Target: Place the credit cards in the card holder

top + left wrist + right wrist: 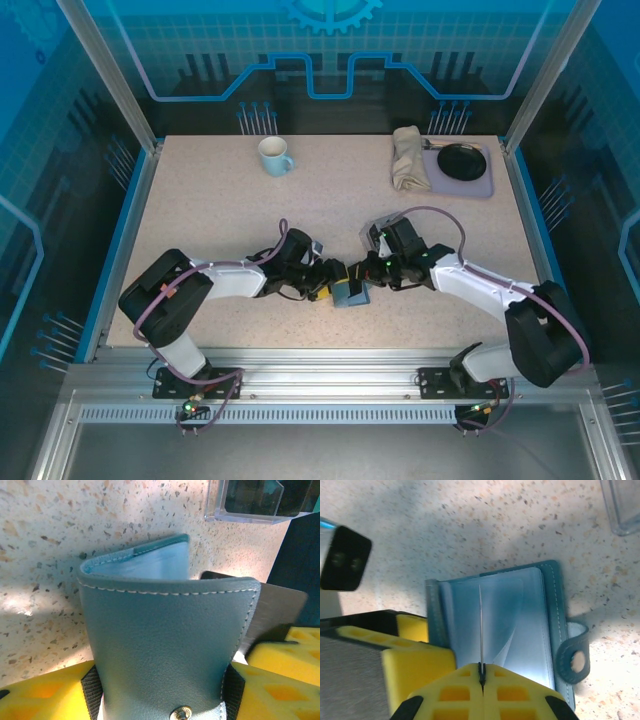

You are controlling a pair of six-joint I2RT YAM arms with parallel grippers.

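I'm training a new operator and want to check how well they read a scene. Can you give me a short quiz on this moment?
1. True or false: the left gripper has the card holder between its pads.
2. What does the right gripper pinch? A: a thin card, seen edge-on. B: the cloth. C: nothing.
3. In the top view, which sits farther left, the mug or the tray?
Key: 1 true; 2 A; 3 the mug.

We see a matt, leather-like card holder (160,650) with stitched edges, a speckled stone-look table (45,540) and a glossy clear plastic rack (250,502).
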